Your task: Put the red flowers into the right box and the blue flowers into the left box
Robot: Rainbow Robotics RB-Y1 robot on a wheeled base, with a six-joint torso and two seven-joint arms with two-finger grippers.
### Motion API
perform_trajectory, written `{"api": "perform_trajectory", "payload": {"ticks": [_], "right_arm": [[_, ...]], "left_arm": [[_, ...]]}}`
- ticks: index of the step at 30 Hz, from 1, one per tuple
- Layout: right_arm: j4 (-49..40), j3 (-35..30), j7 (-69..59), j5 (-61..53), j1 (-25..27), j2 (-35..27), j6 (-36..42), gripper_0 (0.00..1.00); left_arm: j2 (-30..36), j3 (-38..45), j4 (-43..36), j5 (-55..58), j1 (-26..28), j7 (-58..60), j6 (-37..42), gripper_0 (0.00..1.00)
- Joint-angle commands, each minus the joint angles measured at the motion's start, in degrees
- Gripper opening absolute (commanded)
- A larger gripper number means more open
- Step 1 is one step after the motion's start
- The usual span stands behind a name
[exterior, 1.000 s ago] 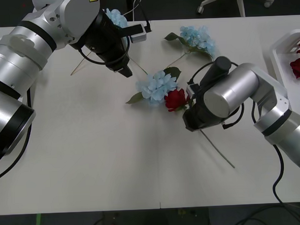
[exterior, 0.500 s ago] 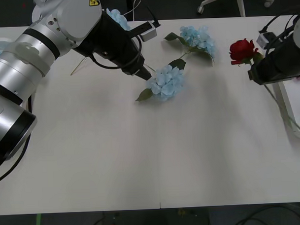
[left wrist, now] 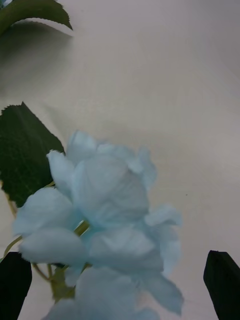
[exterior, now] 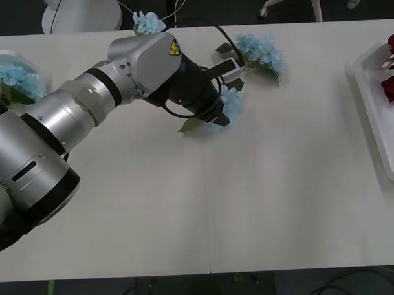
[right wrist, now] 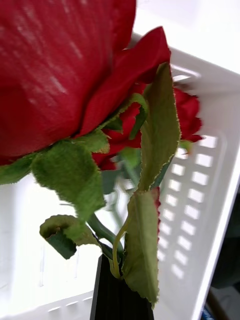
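Note:
My left gripper (exterior: 218, 115) is down over a blue flower (exterior: 233, 102) near the table's middle. In the left wrist view its black fingers (left wrist: 222, 282) stand open on either side of the pale blue head (left wrist: 105, 210). Another blue flower (exterior: 260, 51) lies just behind it, and a third (exterior: 147, 22) lies at the far edge. One more blue flower (exterior: 8, 78) rests in the left box (exterior: 16, 55). My right gripper (right wrist: 122, 297) is shut on the stem of a red flower (right wrist: 60, 75), held over the right box (right wrist: 200, 165). That box (exterior: 377, 115) holds red flowers (exterior: 393, 85).
The left arm (exterior: 86, 112) stretches diagonally from the near left across the table. A chair base (exterior: 315, 1) stands on the floor beyond the far edge. Bare white tabletop (exterior: 251, 204) spreads across the near half.
The right gripper carried the red flower from the table's middle off to the right, over the right box. The left arm swung from the far left down onto the middle blue flower.

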Motion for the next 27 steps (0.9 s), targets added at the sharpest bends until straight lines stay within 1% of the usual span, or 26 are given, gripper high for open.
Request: {"api": "perform_trajectory", "payload": {"ticks": [1,2,3,10,14,17,19,23,24,25,26,27], "right_arm": [[4.11,2.29,-2.16,5.36,-2.99,-1.93,-6.73,0.00],[4.81,2.29,-2.33,5.97,-2.99,-1.84,-7.69,0.00],[6.48,2.29,-2.60,6.59,-2.99,-1.84,-9.54,0.00],[16.77,1.76,-4.35,7.29,-2.81,-1.14,-21.76,0.00],[19.05,1.58,-6.11,7.64,-2.02,-0.17,-25.36,0.00],[19.14,1.67,-9.19,8.61,-0.70,0.80,-26.94,0.00],[19.05,1.76,-10.95,9.58,0.09,1.59,-28.08,0.00],[19.14,1.94,-11.74,10.19,0.35,2.03,-28.52,0.00],[19.05,1.94,-11.74,10.10,0.35,2.03,-28.52,0.09],[19.14,1.94,-11.47,10.19,0.35,2.12,-28.52,0.24],[19.05,1.94,-11.47,10.10,0.35,2.03,-28.52,0.31],[19.05,2.02,-11.30,10.10,0.35,2.03,-28.52,0.41]], "left_arm": [[-3.95,-3.00,2.95,3.37,0.11,2.72,4.72,0.29],[-4.21,-3.09,2.95,3.28,0.02,2.72,5.16,0.05],[-4.65,-3.26,3.04,2.93,0.02,2.90,5.86,0.00],[-3.86,-3.18,3.04,4.07,0.02,3.07,5.51,0.00],[-0.96,-3.18,1.46,5.48,0.02,3.07,2.87,0.00],[3.17,-3.18,-3.20,9.44,0.11,2.54,-0.99,0.00],[6.95,-3.18,-8.39,14.80,0.11,2.72,-4.33,0.00],[12.57,-3.18,-15.59,22.00,0.98,3.42,-7.32,0.00],[15.12,-3.18,-17.70,24.38,1.51,4.13,-8.11,0.00],[18.37,-3.09,-20.08,26.40,2.57,5.27,-9.34,0.00],[20.31,-2.74,-21.40,27.36,3.09,5.97,-9.70,0.00],[23.91,-2.38,-24.30,28.42,4.68,7.64,-9.70,0.00]]}}
